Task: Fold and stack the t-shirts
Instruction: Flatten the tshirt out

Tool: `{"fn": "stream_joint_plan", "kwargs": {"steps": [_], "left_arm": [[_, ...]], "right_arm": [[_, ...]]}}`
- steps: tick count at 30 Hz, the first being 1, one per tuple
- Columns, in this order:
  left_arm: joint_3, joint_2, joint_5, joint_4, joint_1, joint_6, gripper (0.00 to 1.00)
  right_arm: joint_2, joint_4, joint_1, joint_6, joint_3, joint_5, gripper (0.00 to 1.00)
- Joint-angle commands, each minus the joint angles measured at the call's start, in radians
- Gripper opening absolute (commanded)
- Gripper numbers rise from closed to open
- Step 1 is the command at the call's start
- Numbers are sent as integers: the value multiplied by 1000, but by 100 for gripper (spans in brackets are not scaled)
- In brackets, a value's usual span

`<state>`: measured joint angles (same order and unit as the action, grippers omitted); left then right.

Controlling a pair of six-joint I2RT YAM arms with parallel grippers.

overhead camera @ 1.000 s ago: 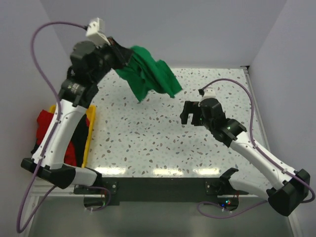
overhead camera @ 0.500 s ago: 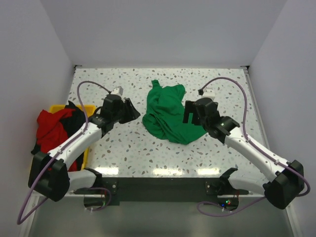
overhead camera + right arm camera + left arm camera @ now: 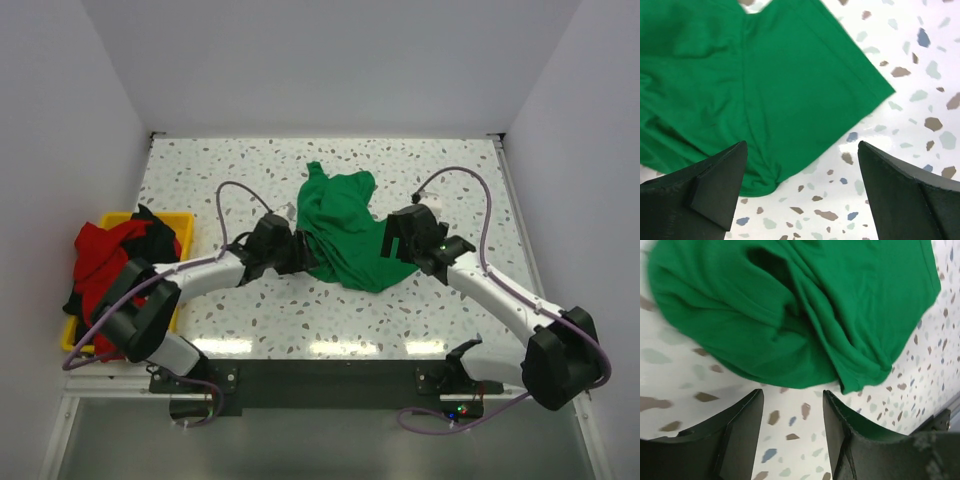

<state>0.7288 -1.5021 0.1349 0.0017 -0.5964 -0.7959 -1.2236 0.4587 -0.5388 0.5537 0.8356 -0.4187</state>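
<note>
Here, at the far left of the table (image 3: 200, 170), we find a red shirt (image 3: 100, 255) and a black shirt (image 3: 152, 222) heaped in a yellow bin (image 3: 184, 228), unfolded and spilling over its rim. Next comes the left gripper (image 3: 298, 250), low at the near-left edge of the green shirt (image 3: 340, 235). Its fingers (image 3: 740, 430) stand apart with only bare table between them, holding nothing. The green shirt lies crumpled in the middle of the table, bunched rather than flat. At its right edge the right gripper (image 3: 388, 240) hovers spread wide, also empty.

We judge the main risk to be a bad pinch. On the left the cloth is rolled in thick folds, so a grip closing there could take several layers at once and lift a bundle rather than an edge. On the right, jaws so wide over a thin hem could shut on the table beside it and miss. Uneven pulling from the two sides would twist the shirt further.

Only the top view gives us the bin and the whole heap. The left wrist view alone shows the deep folds just ahead of the fingers. The right wrist view alone shows a flat panel ending in a stitched hem and a corner.
</note>
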Motion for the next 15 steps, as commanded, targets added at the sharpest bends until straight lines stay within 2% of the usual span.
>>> {"fn": "stream_joint_plan", "kwargs": {"steps": [1, 4, 8, 15], "left_arm": [[44, -33, -1, 107, -100, -17, 55], [86, -104, -29, 110, -183, -17, 57], [165, -176, -80, 89, -273, -22, 63], [287, -306, -132, 47, -298, -23, 63]], "right_arm": [[6, -43, 107, 22, -24, 61, 94], [-7, -63, 204, 9, -36, 132, 94], [-22, -74, 223, 11, -30, 152, 94], [-60, -103, 230, 25, -26, 184, 94]]}}
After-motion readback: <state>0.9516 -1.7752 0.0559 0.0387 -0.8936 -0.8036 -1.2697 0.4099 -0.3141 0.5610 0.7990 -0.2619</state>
